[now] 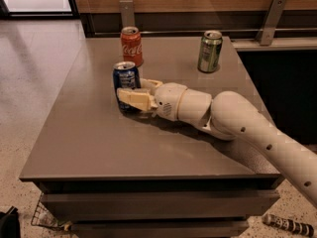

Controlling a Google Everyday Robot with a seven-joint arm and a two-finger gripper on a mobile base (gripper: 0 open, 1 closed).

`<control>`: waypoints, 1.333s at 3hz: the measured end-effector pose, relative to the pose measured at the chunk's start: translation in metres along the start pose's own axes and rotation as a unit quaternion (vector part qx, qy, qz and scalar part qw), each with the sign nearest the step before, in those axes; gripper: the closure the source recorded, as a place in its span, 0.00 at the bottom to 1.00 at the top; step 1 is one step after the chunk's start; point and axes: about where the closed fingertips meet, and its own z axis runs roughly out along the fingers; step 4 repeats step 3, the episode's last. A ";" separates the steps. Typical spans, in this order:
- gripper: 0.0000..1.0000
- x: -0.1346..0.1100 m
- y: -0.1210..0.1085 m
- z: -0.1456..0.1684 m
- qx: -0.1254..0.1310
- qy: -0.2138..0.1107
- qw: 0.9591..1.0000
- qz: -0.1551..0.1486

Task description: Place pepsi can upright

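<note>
The pepsi can (126,78), dark blue with a silver top, stands upright on the grey table (99,143), left of centre. My gripper (130,89) reaches in from the right, low over the table. Its cream fingers (132,98) sit on either side of the can's lower half, the near one across its front and the far one behind its right side. The jaws are opening around the can, whose base rests on the table.
A red Coca-Cola can (132,45) stands upright just behind the pepsi can. A green can (210,51) stands upright at the back right. A wooden wall with metal brackets (271,20) runs behind the table. The table top drops off to the floor at the left.
</note>
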 end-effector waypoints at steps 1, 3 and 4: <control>0.10 0.000 0.001 0.001 -0.002 0.000 1.000 0.000; 0.00 0.000 0.003 0.003 -0.003 0.001 1.000 -0.001; 0.00 0.000 0.003 0.003 -0.003 0.001 1.000 -0.001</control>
